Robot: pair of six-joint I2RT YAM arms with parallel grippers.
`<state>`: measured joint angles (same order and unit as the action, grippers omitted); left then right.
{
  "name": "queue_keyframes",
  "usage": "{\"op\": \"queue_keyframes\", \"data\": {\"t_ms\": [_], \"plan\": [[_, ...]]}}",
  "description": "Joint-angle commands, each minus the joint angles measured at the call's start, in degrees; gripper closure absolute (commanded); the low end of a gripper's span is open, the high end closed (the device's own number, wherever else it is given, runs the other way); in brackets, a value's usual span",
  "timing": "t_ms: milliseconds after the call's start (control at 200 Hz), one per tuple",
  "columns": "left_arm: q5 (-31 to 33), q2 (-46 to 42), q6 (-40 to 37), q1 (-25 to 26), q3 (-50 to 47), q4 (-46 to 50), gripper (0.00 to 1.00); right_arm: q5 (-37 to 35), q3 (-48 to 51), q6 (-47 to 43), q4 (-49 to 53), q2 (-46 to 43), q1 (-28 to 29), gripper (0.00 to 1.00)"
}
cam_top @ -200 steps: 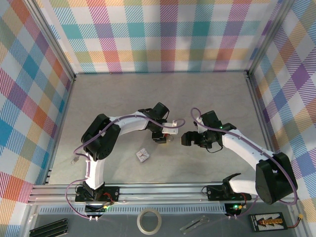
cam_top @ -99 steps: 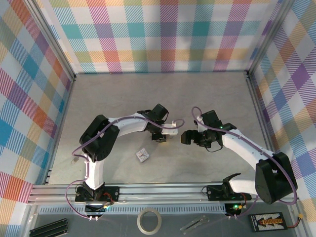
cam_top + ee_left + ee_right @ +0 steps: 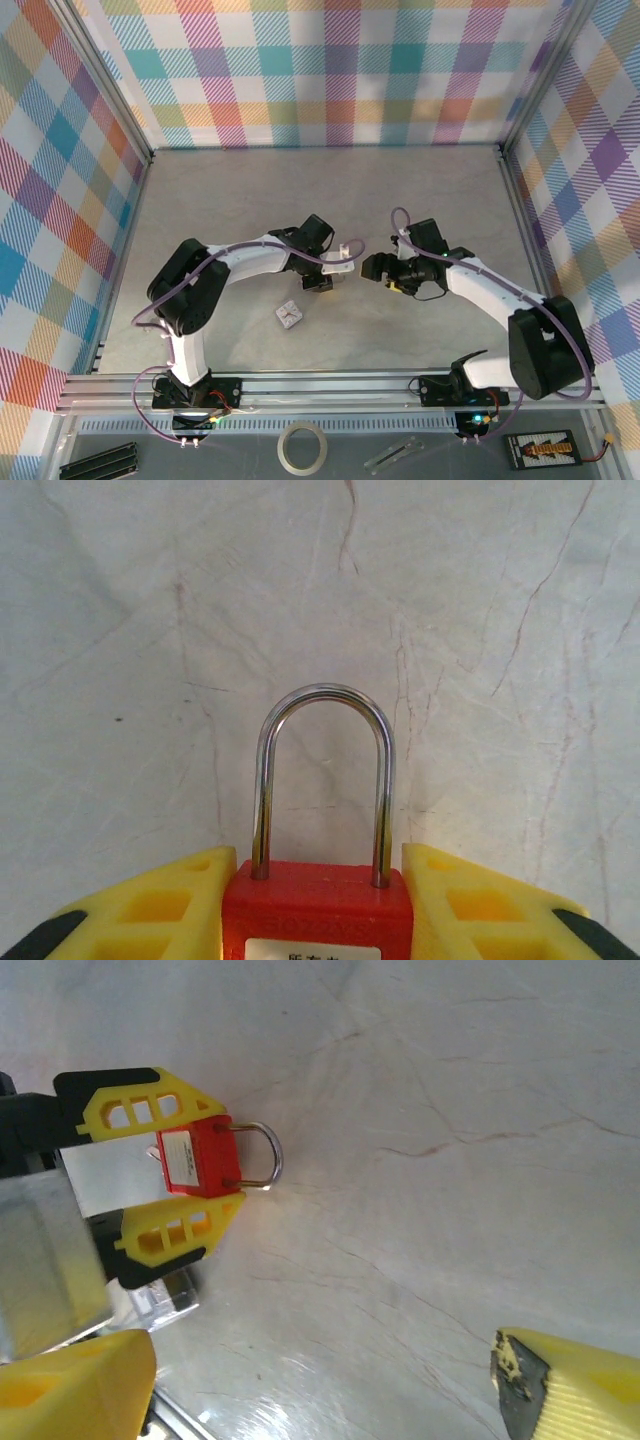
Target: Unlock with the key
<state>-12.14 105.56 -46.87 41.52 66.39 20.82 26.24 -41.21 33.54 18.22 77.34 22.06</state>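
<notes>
**Padlock held at mid-table, second gripper spread wide beside it**

A grey, marbled table (image 3: 250, 200), walled on three sides by bright plaid panels (image 3: 330, 70) and fronted by an aluminium rail (image 3: 300, 385), carries two white arms that bend in toward each other at its centre. The left arm (image 3: 250, 258) reaches in from the left and the right arm (image 3: 490, 290) from the right, their wrists near but apart.

The left gripper (image 3: 318, 865) has its yellow fingers (image 3: 150, 1110) pressed against both sides of a red padlock (image 3: 193, 1160), which it holds low over the middle of the table. The lock's white label faces the right wrist camera. Its steel shackle (image 3: 325, 695) is seated in the body and points away from the left wrist. The end of the body opposite the shackle sits back between the fingers and can just be seen.

The right gripper (image 3: 320, 1360) stands just beside the lock with its yellow fingers spread wide and only bare table between them.

A small pale object (image 3: 289, 316), too small to make out, lies on the table near the left gripper, toward the rail. A roll of tape (image 3: 302, 445) rests outside the rail.
</notes>
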Motion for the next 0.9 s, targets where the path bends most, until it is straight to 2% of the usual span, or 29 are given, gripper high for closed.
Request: {"op": "queue_keyframes", "data": {"t_ms": [0,155,290,715,900], "plan": [[-2.25,-5.1,2.35,0.78,-0.95,-1.13,0.76,6.39,0.77,3.55,-7.21,2.47,-0.19,0.18],[-2.51,-6.99,3.26,2.24,-1.18,-1.13,0.77,10.12,1.75,6.3,-13.56,5.02,0.15,0.31],[-2.86,-7.14,3.81,2.99,-0.74,-0.56,0.77,11.18,2.36,7.81,-17.8,5.6,1.24,0.36],[-2.93,-7.43,4.29,4.33,-0.03,0.19,0.78,11.16,1.14,9.34,-20.0,10.46,3.86,0.6],[-2.95,-7.32,4.25,4.74,-0.21,0.49,0.79,10.69,0.18,9.37,-18.96,10.44,3.95,0.79]]}}
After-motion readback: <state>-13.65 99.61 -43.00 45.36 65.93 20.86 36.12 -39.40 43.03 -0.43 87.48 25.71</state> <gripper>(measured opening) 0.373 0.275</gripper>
